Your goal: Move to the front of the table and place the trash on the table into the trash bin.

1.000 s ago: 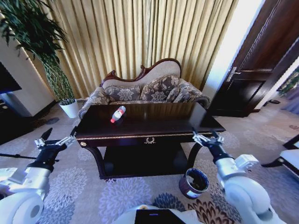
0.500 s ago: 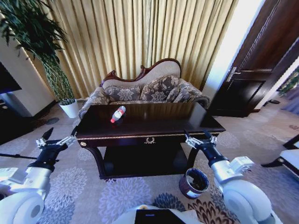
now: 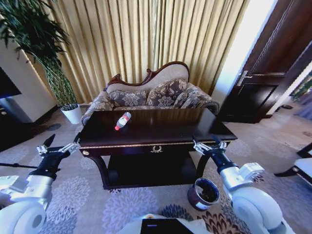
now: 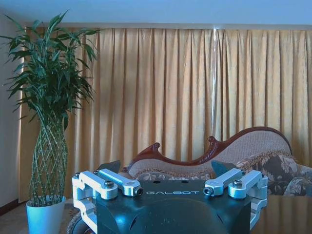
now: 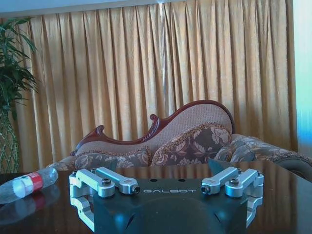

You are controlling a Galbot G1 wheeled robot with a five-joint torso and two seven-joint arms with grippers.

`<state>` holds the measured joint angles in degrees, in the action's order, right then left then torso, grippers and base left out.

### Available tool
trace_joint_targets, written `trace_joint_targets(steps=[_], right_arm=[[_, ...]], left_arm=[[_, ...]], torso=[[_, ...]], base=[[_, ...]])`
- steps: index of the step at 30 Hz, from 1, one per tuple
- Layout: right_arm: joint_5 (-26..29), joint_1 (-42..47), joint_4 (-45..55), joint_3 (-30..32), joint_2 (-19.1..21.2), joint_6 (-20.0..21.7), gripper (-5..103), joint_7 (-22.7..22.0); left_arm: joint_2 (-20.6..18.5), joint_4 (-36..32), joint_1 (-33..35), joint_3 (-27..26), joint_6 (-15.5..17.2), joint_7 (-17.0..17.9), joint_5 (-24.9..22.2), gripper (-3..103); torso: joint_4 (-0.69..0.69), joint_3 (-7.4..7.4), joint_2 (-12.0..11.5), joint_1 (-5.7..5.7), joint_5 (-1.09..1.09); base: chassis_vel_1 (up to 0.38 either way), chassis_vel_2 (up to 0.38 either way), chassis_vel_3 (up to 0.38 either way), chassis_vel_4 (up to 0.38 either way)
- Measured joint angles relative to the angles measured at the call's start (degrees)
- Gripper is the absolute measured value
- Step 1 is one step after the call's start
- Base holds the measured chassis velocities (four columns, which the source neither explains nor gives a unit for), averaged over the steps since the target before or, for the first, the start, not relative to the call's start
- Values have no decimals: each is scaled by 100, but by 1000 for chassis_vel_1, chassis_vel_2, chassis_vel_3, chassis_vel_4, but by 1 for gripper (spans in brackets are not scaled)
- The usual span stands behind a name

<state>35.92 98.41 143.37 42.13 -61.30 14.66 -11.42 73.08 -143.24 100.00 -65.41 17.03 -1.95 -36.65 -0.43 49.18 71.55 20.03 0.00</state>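
Observation:
The dark glossy table (image 3: 170, 127) with gilt trim stands straight ahead of me. A clear plastic bottle (image 3: 123, 120) with a red label lies on its side on the far left of the top; the right wrist view has this bottle (image 5: 27, 184) off to one side on the tabletop (image 5: 278, 195). The round brown trash bin (image 3: 204, 193) sits on the carpet by the table's front right leg. My left gripper (image 3: 57, 146) (image 4: 168, 168) hovers open off the table's front left corner. Open too, my right gripper (image 3: 209, 143) (image 5: 165, 165) is at the front right edge, above the bin.
A patterned sofa (image 3: 151, 95) stands close behind the table before gold curtains. A tall plant in a white pot (image 3: 73, 113) is at the back left. A dark door (image 3: 263, 87) is on the right, and a white seat edge (image 3: 303, 165) at the far right.
My right gripper has moved a little left, away from the table's front right corner. The whole view has shifted slightly, so the camera moved. The bottle and left gripper keep their places.

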Motion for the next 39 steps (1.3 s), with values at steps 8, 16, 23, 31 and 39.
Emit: trace_joint_targets(steps=[8, 16, 23, 31, 39], right_arm=[[-96, 14, -5, -34, -9, -7, 100, 0], [-100, 31, -8, -36, -17, -15, 100, 1], [-100, 56, -12, -73, -24, -16, 100, 13], [-112, 61, -12, -82, -67, -17, 100, 140], [-193, 101, -13, -93, -98, -15, 100, 203]], left_arm=[[20, 0, 15, -7, -5, 0, 1, 100], [16, 0, 10, -6, -6, 0, -1, 100], [50, 0, 29, -18, -13, 0, -2, 100], [73, 0, 37, -13, -18, 0, -2, 100], [-23, 0, -65, 67, -16, 101, -52, 100]], torso=[[0, 0, -1, 2, 0], [-1, -1, -1, 1, -1], [0, -1, 0, 0, 0], [0, -1, 0, 0, 0], [1, 1, -1, 1, -1]], base=[[-101, 100, 107, -97], [-25, 28, 28, -30], [-18, 14, 15, -13], [-62, 60, 67, -62], [-44, 53, 59, -60]])
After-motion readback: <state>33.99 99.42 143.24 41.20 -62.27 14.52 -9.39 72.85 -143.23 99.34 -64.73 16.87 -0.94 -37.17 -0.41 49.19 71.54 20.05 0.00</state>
